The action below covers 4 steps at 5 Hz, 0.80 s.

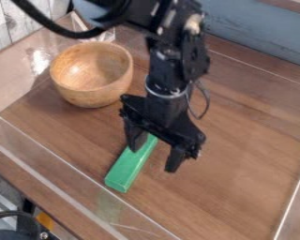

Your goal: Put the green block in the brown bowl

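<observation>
High oblique close view over table [240,141]

The arm [175,47] is mostly black, built of rounded, glossy segments that catch pale highlights; a thin dark cable loops at its 3 o'clock side; below sits a blocky black wrist housing; the gripper [159,150] is black too, with two straight, flat-sided fingers [178,156]; markings and screws are too small to tell.
</observation>
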Available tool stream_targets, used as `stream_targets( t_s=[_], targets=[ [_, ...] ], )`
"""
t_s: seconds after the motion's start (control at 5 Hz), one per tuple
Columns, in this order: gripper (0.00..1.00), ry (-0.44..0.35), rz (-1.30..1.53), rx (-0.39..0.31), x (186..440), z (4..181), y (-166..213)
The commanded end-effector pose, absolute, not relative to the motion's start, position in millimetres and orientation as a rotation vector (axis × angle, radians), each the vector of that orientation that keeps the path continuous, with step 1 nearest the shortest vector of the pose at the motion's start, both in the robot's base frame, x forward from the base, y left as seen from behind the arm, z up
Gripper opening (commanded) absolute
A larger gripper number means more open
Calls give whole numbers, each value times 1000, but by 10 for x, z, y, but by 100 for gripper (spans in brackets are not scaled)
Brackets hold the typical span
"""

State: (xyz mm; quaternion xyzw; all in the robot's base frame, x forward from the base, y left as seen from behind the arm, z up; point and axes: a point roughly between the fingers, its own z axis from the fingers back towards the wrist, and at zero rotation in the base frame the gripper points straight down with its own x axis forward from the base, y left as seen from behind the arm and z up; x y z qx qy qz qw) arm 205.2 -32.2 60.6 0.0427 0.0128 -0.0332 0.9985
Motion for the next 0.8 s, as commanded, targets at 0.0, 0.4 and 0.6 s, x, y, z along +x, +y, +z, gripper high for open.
stream_targets(
  t_s=[0.0,0.4,0.6],
  targets=[
    [100,-4,-108,96,2070,591,-318],
    [100,-12,-60,101,2010,444,-172],
    [100,-12,-25,101,1998,389,-109]
  ],
)
